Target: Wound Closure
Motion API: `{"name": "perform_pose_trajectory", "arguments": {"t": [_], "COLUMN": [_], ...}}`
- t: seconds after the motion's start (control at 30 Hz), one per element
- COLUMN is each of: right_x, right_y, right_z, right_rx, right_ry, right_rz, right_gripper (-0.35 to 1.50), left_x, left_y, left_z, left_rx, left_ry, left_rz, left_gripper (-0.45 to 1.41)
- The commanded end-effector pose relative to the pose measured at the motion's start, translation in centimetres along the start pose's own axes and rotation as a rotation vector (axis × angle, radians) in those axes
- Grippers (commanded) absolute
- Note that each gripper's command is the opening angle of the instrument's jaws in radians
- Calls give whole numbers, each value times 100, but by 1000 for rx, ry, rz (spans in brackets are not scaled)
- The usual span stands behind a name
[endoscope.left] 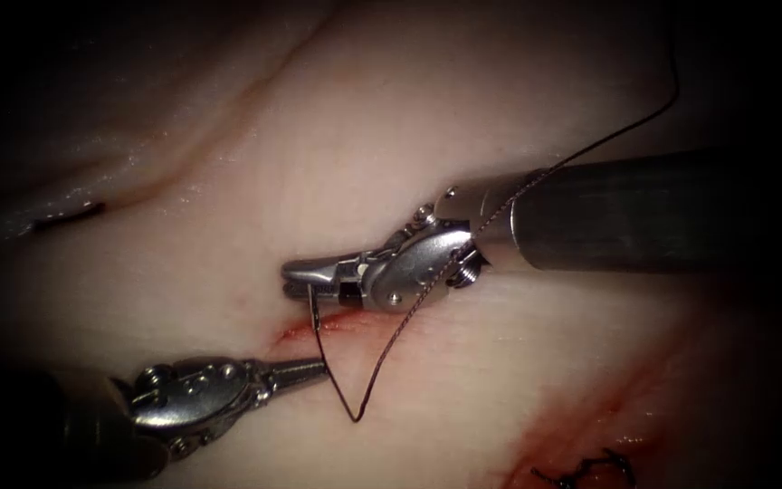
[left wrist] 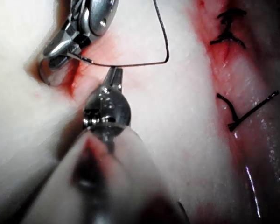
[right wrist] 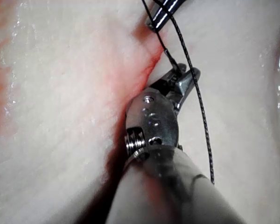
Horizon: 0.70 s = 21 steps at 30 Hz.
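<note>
My right tool [endoscope.left: 305, 276] comes in from the right, its jaws shut on the curved needle [endoscope.left: 329, 362] close to its tail, just above the short red cut [endoscope.left: 305, 330]. The thread hangs free over the tissue [endoscope.left: 391, 145] and sweeps down across the cut to a sharp bend. From there the thread [endoscope.left: 409, 317] rises over the right tool's wrist and shaft. My left tool [endoscope.left: 319, 367] lies left of the cut, jaws shut and holding nothing, its tip [left wrist: 114, 74] right beside the thread. In the right wrist view the jaws [right wrist: 179, 74] grip the needle [right wrist: 170, 58] beside the thread [right wrist: 196, 102].
Earlier dark stitches [endoscope.left: 581, 471] sit in a red-stained strip at the lower right, and I also see the stitches [left wrist: 233, 32] in the left wrist view. A fold in the tissue [endoscope.left: 228, 118] runs across the upper left, with a dark mark [endoscope.left: 70, 215] near it.
</note>
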Motion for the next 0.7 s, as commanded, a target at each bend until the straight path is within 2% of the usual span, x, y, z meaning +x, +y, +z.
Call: {"name": "perform_pose_trajectory", "arguments": {"t": [0.03, 0.27, 0.57, 0.7], "right_x": [-3, -9, -12, -12], "right_y": [-5, -16, -12, -1], "right_z": [9, 4, 2, 1], "right_rx": [3, 24, 12, -19], "right_ry": [5, -5, -29, -25], "right_rz": [5, 48, 101, 157], "right_gripper": [-35, -35, -35, -35], "left_x": [-7, -8, -8, -8], "left_y": [2, 2, 2, 2], "left_z": [6, 6, 6, 6], "left_rx": [-1, 3, 5, 6], "left_ry": [-1, 0, 0, 1], "left_rz": [-2, -2, -3, -3], "left_gripper": [-13, -13, -13, -13]}}
